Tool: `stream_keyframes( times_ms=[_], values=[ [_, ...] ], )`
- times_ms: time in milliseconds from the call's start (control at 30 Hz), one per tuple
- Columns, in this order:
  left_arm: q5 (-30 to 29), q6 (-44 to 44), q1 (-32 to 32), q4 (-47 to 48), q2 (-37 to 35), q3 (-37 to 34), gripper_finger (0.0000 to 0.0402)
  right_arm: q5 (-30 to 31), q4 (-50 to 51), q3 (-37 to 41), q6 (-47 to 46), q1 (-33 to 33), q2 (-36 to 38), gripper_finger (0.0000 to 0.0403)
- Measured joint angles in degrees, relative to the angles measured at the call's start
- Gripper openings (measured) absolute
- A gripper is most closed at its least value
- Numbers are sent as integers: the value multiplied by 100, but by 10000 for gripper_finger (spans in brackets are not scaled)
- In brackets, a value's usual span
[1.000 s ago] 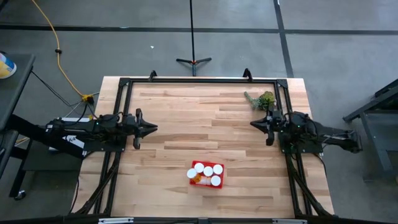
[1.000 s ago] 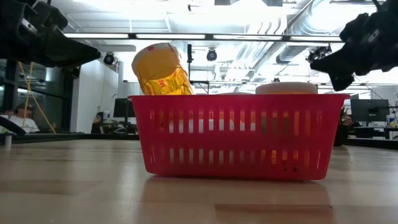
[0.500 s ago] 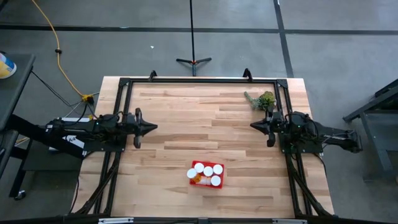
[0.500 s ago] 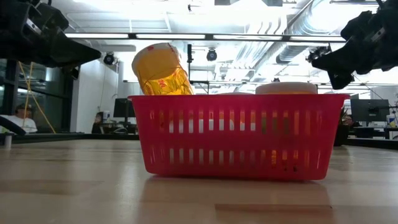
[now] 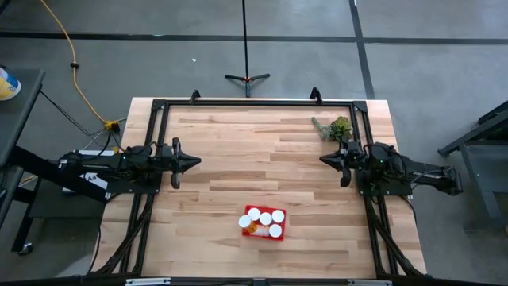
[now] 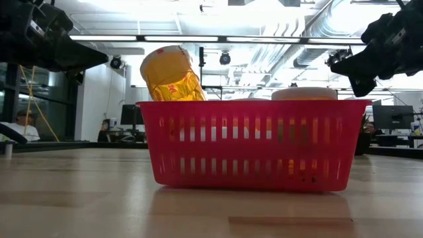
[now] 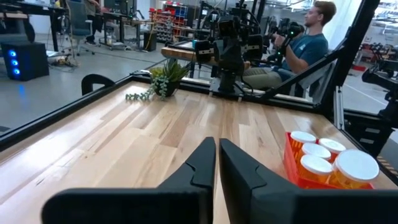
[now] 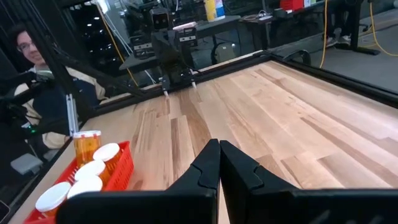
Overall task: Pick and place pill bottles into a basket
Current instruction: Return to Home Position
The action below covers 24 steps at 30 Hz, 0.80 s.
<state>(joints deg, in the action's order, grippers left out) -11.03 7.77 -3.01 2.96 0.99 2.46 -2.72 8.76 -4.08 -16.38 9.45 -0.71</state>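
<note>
- Red meshed plastic: the basket (image 5: 243,224) sits on the table (image 5: 238,143), about midway between the two arms and close to the edge at the bottom of the high view.
- The pill bottles (image 5: 266,218) are all inside the basket. From above, five white caps show packed together, with one orange body beside them.
- In the low view one orange bottle (image 6: 170,74) leans tilted above the rim of the basket, and a white cap (image 6: 304,94) just clears the rim at the other end.
- The left gripper (image 5: 194,164) hangs over the table's left side, well apart from the basket. In its wrist view its fingers are pressed together with only a thin slit between them, and they grip nothing.
- The right gripper (image 5: 324,159) hangs over the right side, also well apart from the basket. Its fingers are likewise closed together and empty.
- A green leafy clump (image 5: 335,127) lies near the far right corner, just beyond the right gripper.
- Beyond the table a seated person (image 7: 311,43) shows in the left wrist view, and another person (image 8: 28,43) in the right wrist view.
</note>
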Motion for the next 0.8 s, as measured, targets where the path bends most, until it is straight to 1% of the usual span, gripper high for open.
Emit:
stream_keyframes(
  times_ms=[233,800],
  values=[
    [0,0,0,2,0,0,67,-2,2,1,-7,1,0,0],
    [2,0,0,4,0,4,63,-4,2,2,-7,0,-2,0]
  ],
)
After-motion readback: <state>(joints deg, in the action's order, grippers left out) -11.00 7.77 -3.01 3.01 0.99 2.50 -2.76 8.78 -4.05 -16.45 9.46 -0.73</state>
